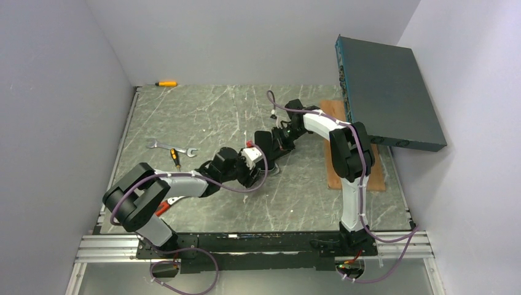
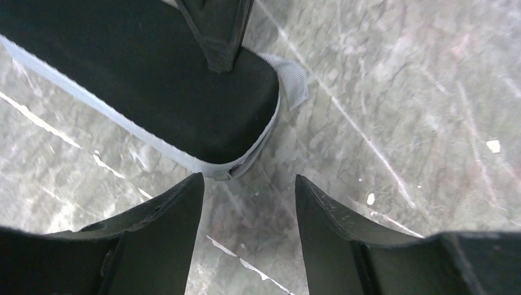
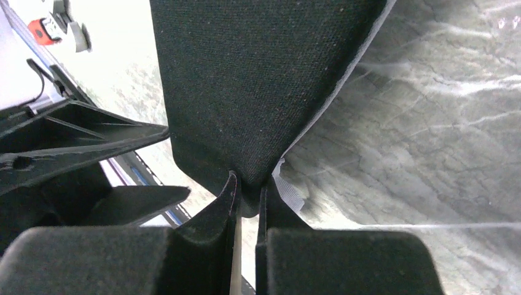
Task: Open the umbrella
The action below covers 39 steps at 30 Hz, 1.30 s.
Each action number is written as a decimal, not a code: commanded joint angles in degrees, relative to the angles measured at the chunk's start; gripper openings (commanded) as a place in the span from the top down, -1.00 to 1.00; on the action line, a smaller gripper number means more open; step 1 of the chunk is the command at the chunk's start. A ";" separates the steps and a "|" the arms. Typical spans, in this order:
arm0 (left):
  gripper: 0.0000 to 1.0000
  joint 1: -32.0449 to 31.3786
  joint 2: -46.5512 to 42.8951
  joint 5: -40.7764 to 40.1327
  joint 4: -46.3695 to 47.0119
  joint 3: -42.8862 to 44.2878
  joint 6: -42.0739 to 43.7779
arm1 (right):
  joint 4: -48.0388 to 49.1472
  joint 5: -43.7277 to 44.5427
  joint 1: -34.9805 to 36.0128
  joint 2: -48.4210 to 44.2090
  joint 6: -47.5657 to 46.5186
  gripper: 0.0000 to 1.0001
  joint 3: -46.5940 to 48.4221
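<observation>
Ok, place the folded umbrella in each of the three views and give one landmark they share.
Top external: umbrella, dark bundle mid-table, partly hidden.
Left wrist: umbrella upper left, black with pale edge.
Right wrist: umbrella upper centre, pinched by the right gripper.
Shared landmark: grey marbled tabletop.

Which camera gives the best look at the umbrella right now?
The left wrist view: the umbrella shows as a black bundle with a pale edge, a grey strap tab and a clear rounded end. The right wrist view shows only close-up black fabric pinched in the right tool. From the top, the arms hide most of it.
</observation>
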 commanded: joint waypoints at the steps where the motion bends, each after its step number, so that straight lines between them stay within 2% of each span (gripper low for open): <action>1: -0.20 -2.57 2.04 -11.05 -2.70 3.28 -2.52 | 0.46 12.54 -0.05 -0.22 6.10 1.00 -1.71; 5: -0.09 -3.37 3.84 -14.42 -4.45 4.74 -2.85 | 0.09 13.93 -0.06 0.07 6.90 1.00 -1.34; 10: 0.45 -3.27 5.34 -15.99 -2.89 4.19 -2.22 | -0.34 14.99 0.06 0.30 6.17 1.00 -0.92; 15: 1.00 -2.31 4.18 -14.27 -0.63 2.90 -1.52 | -0.45 16.10 0.29 0.57 4.46 1.00 -1.01; 24: 1.00 4.58 2.24 -6.46 1.45 0.14 -1.78 | 1.30 17.23 0.42 -0.21 -2.49 1.00 -1.98; 29: 1.00 7.32 2.12 9.15 7.78 -2.42 5.92 | -0.31 14.84 0.57 1.01 -10.90 1.00 -0.31; 39: 1.00 13.55 8.61 9.05 6.63 4.34 11.34 | -3.08 10.48 1.72 0.69 -24.02 1.00 0.17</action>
